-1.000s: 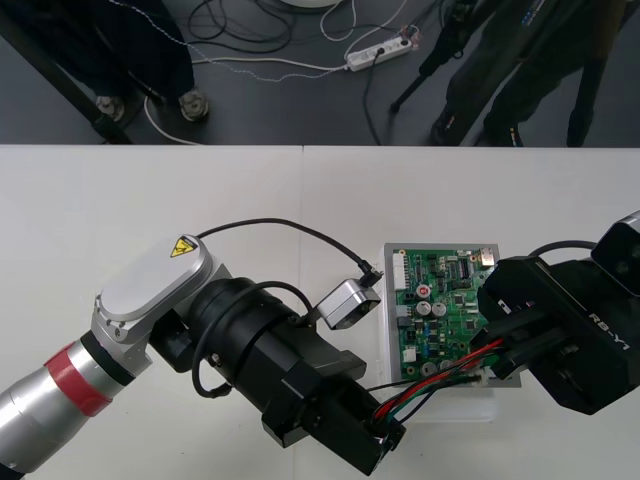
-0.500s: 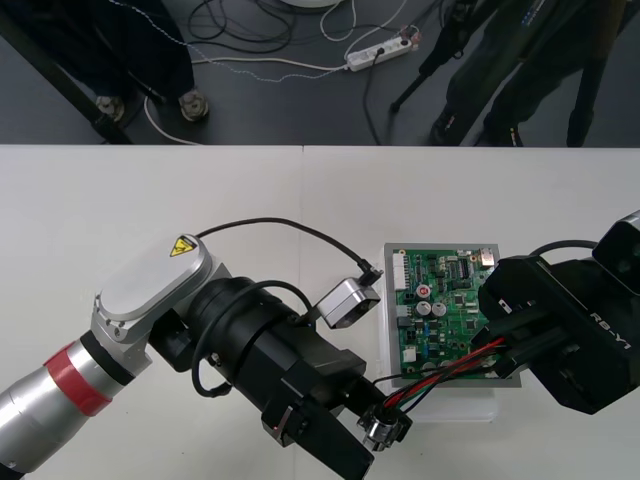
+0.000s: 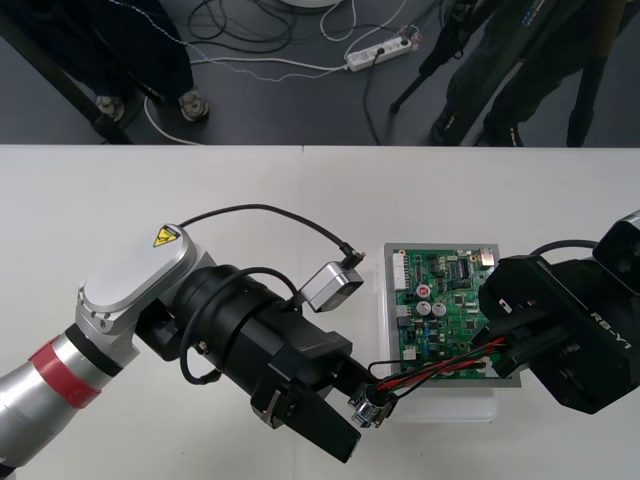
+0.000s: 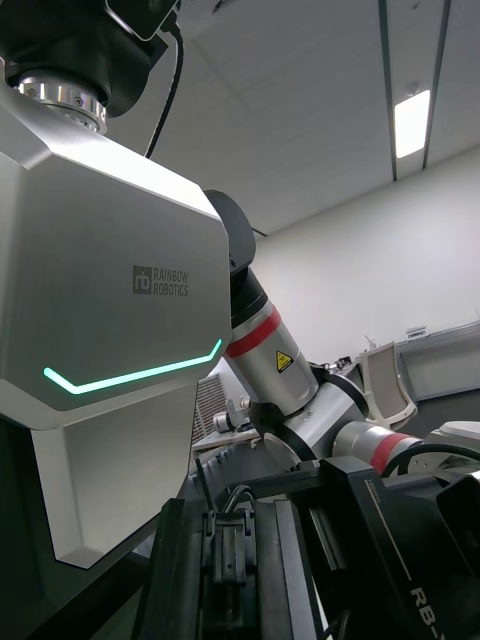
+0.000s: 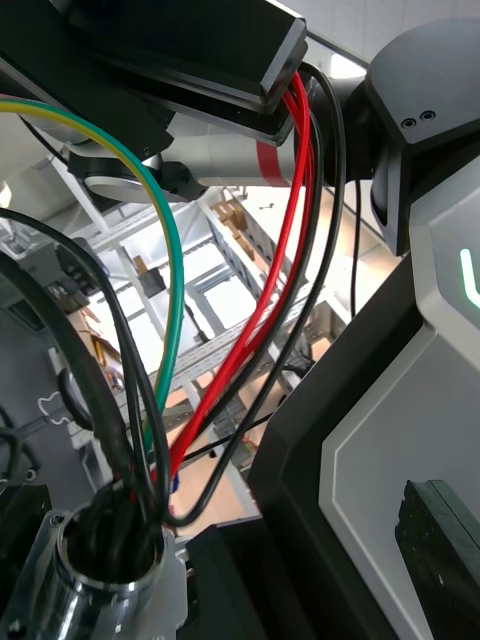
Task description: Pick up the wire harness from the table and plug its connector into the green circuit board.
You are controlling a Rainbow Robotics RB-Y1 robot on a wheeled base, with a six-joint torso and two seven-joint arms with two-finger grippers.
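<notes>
Wire harness (image 3: 440, 366) was strung across the near edge of the green circuit board (image 3: 435, 300). At the board's near right corner the right pincer (image 3: 496, 349) was clamped on the harness, with the small black plug (image 4: 230, 560) between its fingers. I couldn't tell whether the plug touched the board. The red, black and green wires (image 5: 297, 150) ran to the metal socket (image 3: 367, 408), just off the board's near left corner. There the left pincer (image 3: 360, 415) stood with fingers spread and the socket between them. Contact couldn't be judged.
</notes>
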